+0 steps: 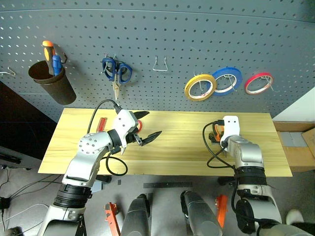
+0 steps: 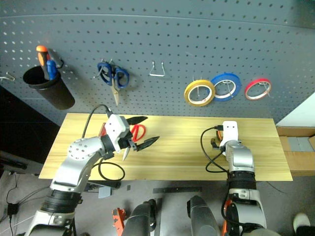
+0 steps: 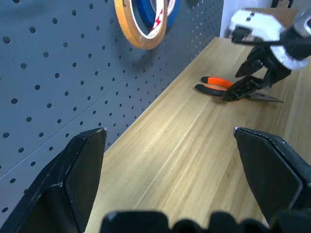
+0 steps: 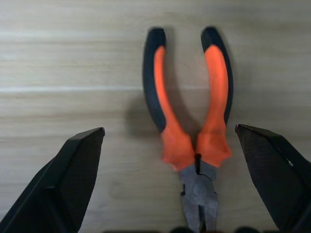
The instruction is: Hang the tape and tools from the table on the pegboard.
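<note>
Two right fingers [image 4: 63,189] spread wide | pliers [image 4: 189,121] flat on table [image 4: 73,73] between them | left fingers [image 3: 73,179] wide, empty

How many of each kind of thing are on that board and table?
Tape rings: 3, yellow, blue, red
Scissors: 2, blue, red
Screwdrivers: 3, orange, blue, red
Pliers: 1
Cup: 1
Total: 10

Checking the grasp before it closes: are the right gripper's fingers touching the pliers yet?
Apart. The right wrist view shows the right gripper open, bare table between each finger and the pliers.
</note>
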You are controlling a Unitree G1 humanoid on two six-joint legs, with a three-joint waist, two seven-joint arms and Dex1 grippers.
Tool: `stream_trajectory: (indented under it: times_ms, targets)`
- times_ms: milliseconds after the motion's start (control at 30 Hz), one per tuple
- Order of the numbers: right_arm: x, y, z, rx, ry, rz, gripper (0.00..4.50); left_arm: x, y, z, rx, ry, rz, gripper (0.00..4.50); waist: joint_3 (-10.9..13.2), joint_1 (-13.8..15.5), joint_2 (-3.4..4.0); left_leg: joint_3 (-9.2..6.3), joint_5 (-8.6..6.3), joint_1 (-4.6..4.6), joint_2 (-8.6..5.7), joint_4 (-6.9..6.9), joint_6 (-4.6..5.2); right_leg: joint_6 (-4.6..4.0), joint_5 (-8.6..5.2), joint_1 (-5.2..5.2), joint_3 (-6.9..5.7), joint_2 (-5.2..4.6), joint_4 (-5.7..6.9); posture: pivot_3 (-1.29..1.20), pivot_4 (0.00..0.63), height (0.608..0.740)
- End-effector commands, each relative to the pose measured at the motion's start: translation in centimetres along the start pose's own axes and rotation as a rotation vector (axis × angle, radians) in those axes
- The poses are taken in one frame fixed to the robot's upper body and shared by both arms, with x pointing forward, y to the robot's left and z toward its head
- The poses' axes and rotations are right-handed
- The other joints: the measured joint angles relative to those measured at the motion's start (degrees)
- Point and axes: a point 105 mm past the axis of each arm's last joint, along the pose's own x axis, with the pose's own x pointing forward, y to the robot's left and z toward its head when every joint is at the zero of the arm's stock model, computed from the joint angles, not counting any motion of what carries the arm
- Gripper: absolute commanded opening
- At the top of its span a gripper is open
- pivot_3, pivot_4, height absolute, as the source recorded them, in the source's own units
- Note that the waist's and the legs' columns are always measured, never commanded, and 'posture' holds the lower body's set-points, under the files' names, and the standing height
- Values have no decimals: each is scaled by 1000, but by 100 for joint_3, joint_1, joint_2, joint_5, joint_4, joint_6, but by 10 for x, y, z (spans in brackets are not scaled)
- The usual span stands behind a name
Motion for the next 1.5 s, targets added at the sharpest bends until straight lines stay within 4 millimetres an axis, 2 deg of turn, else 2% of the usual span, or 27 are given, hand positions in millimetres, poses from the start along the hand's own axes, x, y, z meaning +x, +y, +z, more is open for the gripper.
stream_trajectory:
  times_ms: [33,267,467,567,700,767,833,900,1167,1267,1333,1433,1500]
  targets:
    - [8,-6,11,14,-28,0,4481,-2,-2,8,35,-26,-6,4500,0,0,0,0,0,0,0,0,0,0,0,0,0,0,0,-103,268,740]
    - [23,-15,3,76,58,5,4481,-3,-1,6,37,-21,-1,4500,0,6,-1,1,0,0,0,1,0,0,0,1,1,0,0,-96,267,740]
    - [22,-11,-7,99,119,31,4481,-5,-1,5,37,-19,10,4500,-5,12,-5,0,0,0,0,1,0,0,0,2,-1,0,-1,-97,257,740]
    - [20,-7,-14,72,135,33,3923,-4,-1,4,30,-21,13,4500,-13,12,-10,-2,0,0,1,1,0,0,0,2,-2,0,0,-101,255,740]
    - [18,-1,-14,37,118,33,2544,-4,1,4,12,-29,29,4500,-20,10,-14,-2,0,1,1,3,0,0,1,3,-1,0,1,-104,252,740]
    - [15,1,-9,27,82,31,2367,-6,3,4,4,-35,49,4500,-22,7,-13,-3,0,1,1,3,0,0,1,3,-1,1,2,-104,248,740]
    - [4,7,2,-8,-7,37,2367,-10,7,5,-18,-45,83,4500,-24,12,-11,-4,0,1,2,2,0,0,1,3,-2,1,2,-103,245,740]
    - [-5,11,6,-1,-42,46,2367,-11,9,5,-29,-49,101,4500,-24,13,-11,-5,0,-3,4,-3,0,0,0,-3,-3,1,-1,-104,244,740]
    - [-93,39,39,11,-292,123,2364,-26,12,-3,-35,-18,185,4500,-27,16,-5,0,1,-36,5,2,-1,0,1,-45,5,0,15,-119,247,740]
    - [-142,63,61,-61,-467,181,2359,-32,16,-6,-46,-14,239,4500,-29,11,-5,-2,1,-36,6,2,-1,0,0,-47,3,2,15,-133,247,740]
    - [-164,75,72,-112,-561,207,2358,-34,18,-5,-28,-25,262,4500,-30,9,-5,-2,1,-36,6,2,-1,1,0,-46,3,1,15,-141,243,740]
    - [-183,86,95,-172,-685,221,2358,-32,21,0,-20,-56,281,4500,-45,3,-9,-2,1,-36,4,4,-2,1,0,-45,2,1,13,-155,230,740]
    - [-195,92,120,-221,-786,231,2358,-29,25,4,-18,-83,296,4500,-56,-2,-8,-2,1,-36,2,8,-2,1,0,-43,1,0,13,-162,212,740]
